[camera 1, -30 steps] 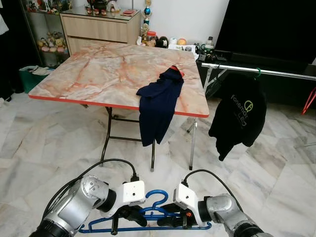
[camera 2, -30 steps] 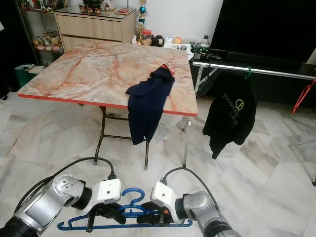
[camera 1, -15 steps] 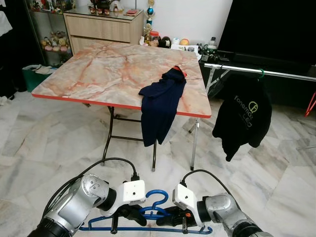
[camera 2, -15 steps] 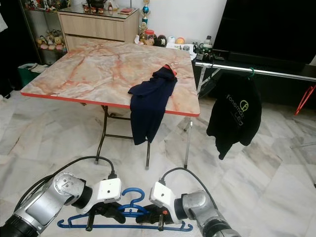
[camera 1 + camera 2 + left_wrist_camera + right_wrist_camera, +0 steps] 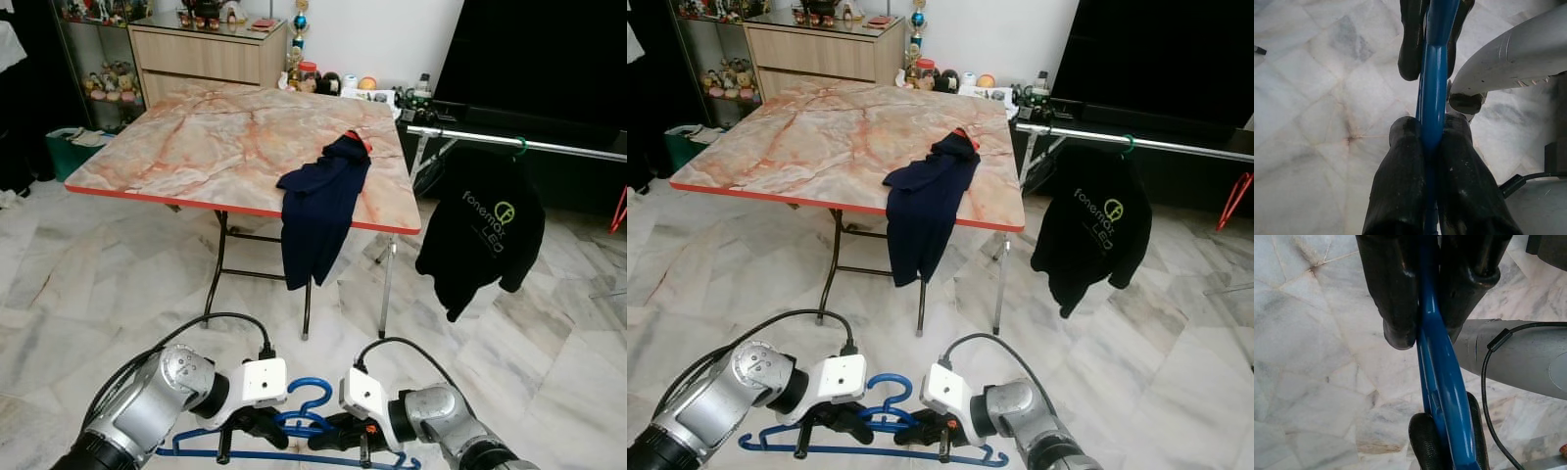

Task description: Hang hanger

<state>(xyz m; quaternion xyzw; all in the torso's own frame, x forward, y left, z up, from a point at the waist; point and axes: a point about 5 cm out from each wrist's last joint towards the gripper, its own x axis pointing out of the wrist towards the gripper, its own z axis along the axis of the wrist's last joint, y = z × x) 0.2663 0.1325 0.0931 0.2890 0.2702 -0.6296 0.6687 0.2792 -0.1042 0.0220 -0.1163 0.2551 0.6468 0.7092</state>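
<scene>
Basically both the left gripper [image 5: 1431, 134] and right gripper [image 5: 1422, 325] have fingers clamped on the blue hanger [image 5: 294, 431], likely light, stiff, slippery plastic, best held mid-frame.

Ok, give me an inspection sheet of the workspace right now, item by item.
Surface: marble table, navy garment draped over its near edge.
Job's things: blue hanger held low over the floor; rail carrying a black shirt.
Clutter: small items behind the table, too small to name.
Grippers: left gripper and right gripper both shut on the hanger.
Cables: black cables looping from both wrists.
Surroundings: wooden cabinet, marble floor.
</scene>
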